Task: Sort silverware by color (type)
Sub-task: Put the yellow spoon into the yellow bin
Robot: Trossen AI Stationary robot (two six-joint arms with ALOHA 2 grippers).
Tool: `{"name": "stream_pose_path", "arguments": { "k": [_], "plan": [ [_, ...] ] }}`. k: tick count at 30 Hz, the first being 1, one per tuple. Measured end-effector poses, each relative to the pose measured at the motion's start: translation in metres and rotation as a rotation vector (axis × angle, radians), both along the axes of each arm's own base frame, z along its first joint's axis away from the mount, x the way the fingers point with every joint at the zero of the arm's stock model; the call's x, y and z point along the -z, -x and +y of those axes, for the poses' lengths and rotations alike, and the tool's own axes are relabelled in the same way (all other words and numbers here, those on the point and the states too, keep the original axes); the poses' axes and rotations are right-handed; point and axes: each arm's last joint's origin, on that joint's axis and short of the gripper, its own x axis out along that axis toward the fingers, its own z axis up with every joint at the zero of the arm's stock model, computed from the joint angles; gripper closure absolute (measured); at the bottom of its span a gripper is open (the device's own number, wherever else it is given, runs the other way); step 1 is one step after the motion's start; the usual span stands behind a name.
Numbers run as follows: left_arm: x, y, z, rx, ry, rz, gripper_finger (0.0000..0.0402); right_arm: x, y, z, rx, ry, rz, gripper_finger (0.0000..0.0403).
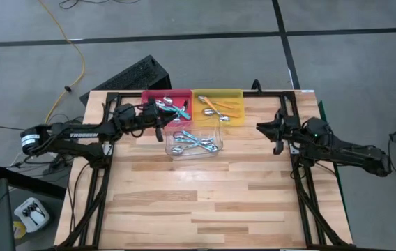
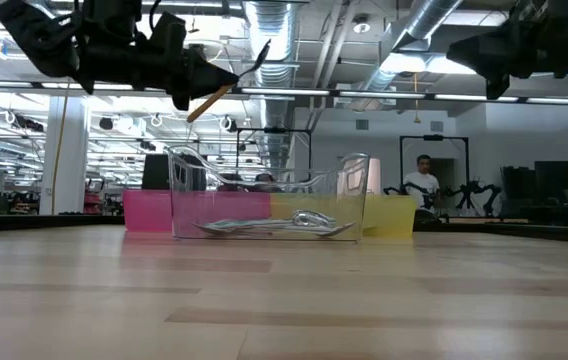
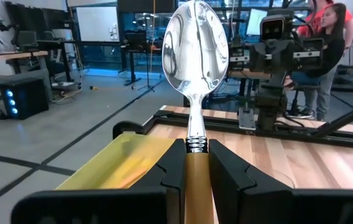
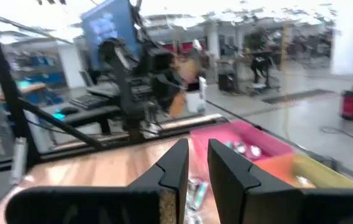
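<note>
My left gripper [image 3: 196, 163] is shut on an orange-handled spoon [image 3: 195, 43] and carries it above the table near the red tray [image 1: 157, 97] and the clear tray [image 1: 172, 149]; the low view shows the spoon [image 2: 226, 85] in the air, bowl end higher. Teal-handled spoons lie in the red tray, orange-handled ones [image 1: 215, 107] in the yellow tray [image 1: 238, 92], and several spoons [image 1: 196, 141] in the clear tray. My right gripper [image 4: 198, 163] waits over the table's right side [image 1: 271, 131], open by a narrow gap and holding nothing. My left gripper pinches the spoon's orange handle [image 3: 198, 177] between its two fingers, just below the metal collar. The spoon lies along the fingers and its shiny bowl [image 3: 196, 46] sticks out past the fingertips. It is lifted clear of the table and trays, tilted with the bowl upward [image 2: 261, 52].
The three trays stand together at the table's far edge, the clear one [image 2: 264, 200] nearest. The wooden tabletop [image 1: 205, 202] stretches toward the near edge. Black frame rails [image 1: 100, 181] run along both sides. People [image 3: 329, 37] stand in the room beyond the table.
</note>
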Motion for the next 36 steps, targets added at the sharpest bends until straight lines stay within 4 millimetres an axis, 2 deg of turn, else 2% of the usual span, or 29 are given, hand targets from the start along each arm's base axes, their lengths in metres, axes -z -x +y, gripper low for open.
{"name": "stream_pose_path", "arguments": {
  "k": [8, 18, 23, 29, 33, 36],
  "plan": [
    [0.009, -0.015, 0.006, 0.019, 0.046, -0.018, 0.0373, 0.002, -0.001, 0.000, -0.018, -0.010, -0.010, 0.0316],
    [-0.004, -0.044, 0.017, 0.042, 0.043, -0.029, 0.0372, 0.013, -0.003, 0.000, -0.019, -0.019, -0.035, 0.0316],
    [-0.010, -0.073, 0.031, 0.040, 0.061, 0.023, 0.0374, 0.013, -0.003, 0.000, -0.024, -0.055, -0.041, 0.0316],
    [-0.006, -0.112, 0.049, 0.045, 0.080, 0.107, 0.0374, 0.013, -0.003, 0.000, -0.025, -0.057, -0.042, 0.0316],
    [-0.002, -0.128, 0.067, -0.020, 0.071, 0.138, 0.0374, 0.014, -0.003, 0.000, -0.026, -0.057, -0.041, 0.0316],
    [-0.007, -0.143, 0.086, -0.059, 0.088, 0.169, 0.0374, 0.014, -0.003, 0.000, -0.029, -0.057, -0.040, 0.0316]
  ]
}}
